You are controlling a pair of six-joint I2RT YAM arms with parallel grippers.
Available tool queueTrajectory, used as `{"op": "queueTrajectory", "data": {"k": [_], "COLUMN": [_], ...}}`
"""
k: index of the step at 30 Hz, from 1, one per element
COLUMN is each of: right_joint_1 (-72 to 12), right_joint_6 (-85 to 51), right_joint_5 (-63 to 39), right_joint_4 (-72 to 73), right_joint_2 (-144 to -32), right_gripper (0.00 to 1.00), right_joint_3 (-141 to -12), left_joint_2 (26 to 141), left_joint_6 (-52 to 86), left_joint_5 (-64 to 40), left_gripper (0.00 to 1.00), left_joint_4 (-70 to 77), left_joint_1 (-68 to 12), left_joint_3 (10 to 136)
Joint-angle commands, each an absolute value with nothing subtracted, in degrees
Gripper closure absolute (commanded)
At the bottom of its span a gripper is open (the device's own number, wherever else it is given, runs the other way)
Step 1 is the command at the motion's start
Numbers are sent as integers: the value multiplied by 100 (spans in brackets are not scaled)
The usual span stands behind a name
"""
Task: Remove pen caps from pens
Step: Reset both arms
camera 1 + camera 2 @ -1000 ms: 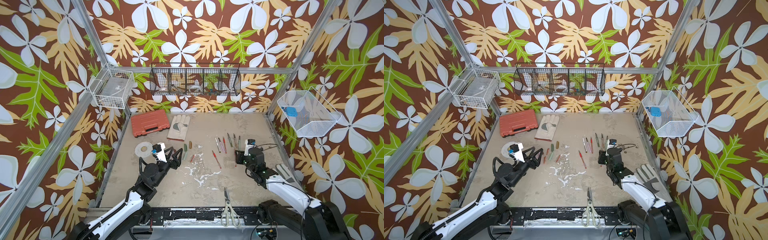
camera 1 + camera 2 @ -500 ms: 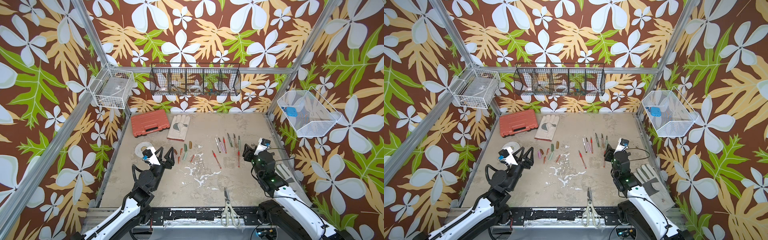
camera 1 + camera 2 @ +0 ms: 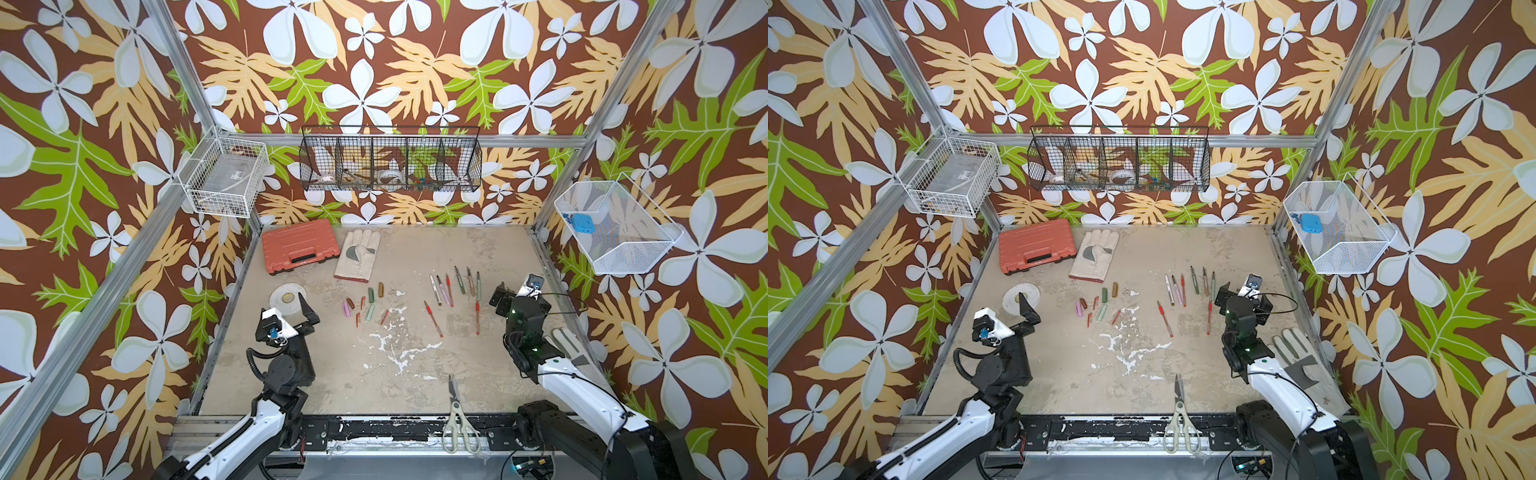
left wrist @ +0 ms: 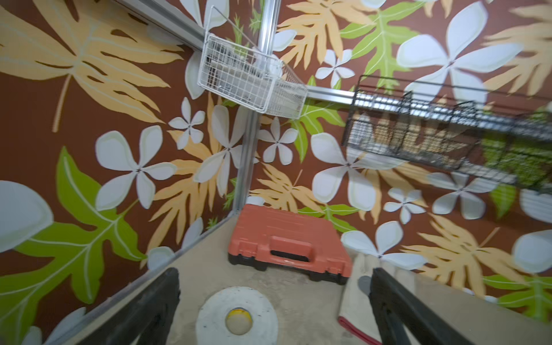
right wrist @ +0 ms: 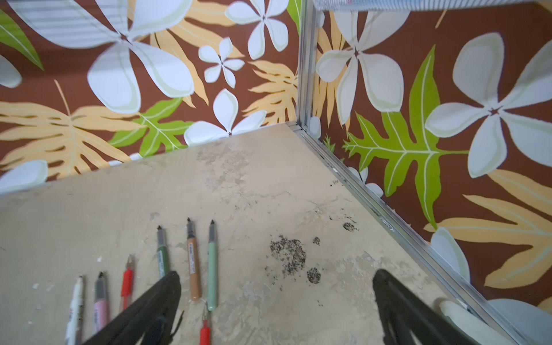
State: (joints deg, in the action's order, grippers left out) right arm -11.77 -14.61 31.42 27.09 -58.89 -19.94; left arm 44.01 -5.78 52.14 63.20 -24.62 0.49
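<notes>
The left jaws are spread wide with nothing between them, held off the counter [image 3: 340,374]. A white disc [image 4: 237,316] lies under the gap between them, and an orange case [image 4: 286,248] sits beyond it. The right jaws are just as wide apart and empty. The pens [image 5: 212,265], tips bare, lie in a row on the counter just ahead of the right jaws, on the side toward the left jaws, and the dark green one runs behind one finger [image 5: 149,307]. The pen caps [image 3: 369,312] lie scattered between the two pairs of jaws, nearer the left.
</notes>
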Motion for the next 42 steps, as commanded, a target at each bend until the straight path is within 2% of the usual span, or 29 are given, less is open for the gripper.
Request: {"op": "queueTrajectory", "data": {"k": [1,4,7,10,14,15,16,18,20,24,26,42], "right_joint_1": [-1123,-923,-748,-605,-528,-528,-520,-426,-421,-404,-410,-408], "right_joint_6": [-949,-911,-785,-493,-301,-283,-268,-371,-333,-377,-370,-385], "right_joint_5": [2925,2809,2525,2145,1838,1807,1777,1654,1660,1617,1622,1626], "right_joint_4": [4063,4305,5316,5748,6534,6807,6946,6764,7156,6946,6973,6987], "right_joint_2": [-6259,-6607,-7003,-7436,-8036,-8275,-8359,-8255,-8448,-8388,-8412,-8396], "right_gripper": [0,0,0,1,1,1,1,2,1,1,0,0], "right_joint_3": [-1637,-1533,-1177,-1283,-1207,-1182,-1156,-1165,-1038,-1092,-1095,-1086], "left_joint_2": [5454,6664,7496,7276,6796,6810,6987,7436,7950,8408,8323,8354], "left_joint_6": [-530,-485,-596,-392,-263,-145,-259,-44,-126,136,219,176], "left_joint_5": [5050,4629,4504,3750,2489,1567,1346,1770,1585,1774,1749,1684], "left_gripper": [0,0,0,0,0,0,0,0,0,0,0,0], "left_joint_4": [6655,7635,7777,6922,6986,7679,8212,8091,7995,7839,7476,7717], "left_joint_1": [-1986,-1725,-1558,-1405,-1184,-1027,-974,-926,-915,-720,-694,-668], "left_joint_3": [211,196,489,671,302,24,-103,151,462,761,843,765]}}
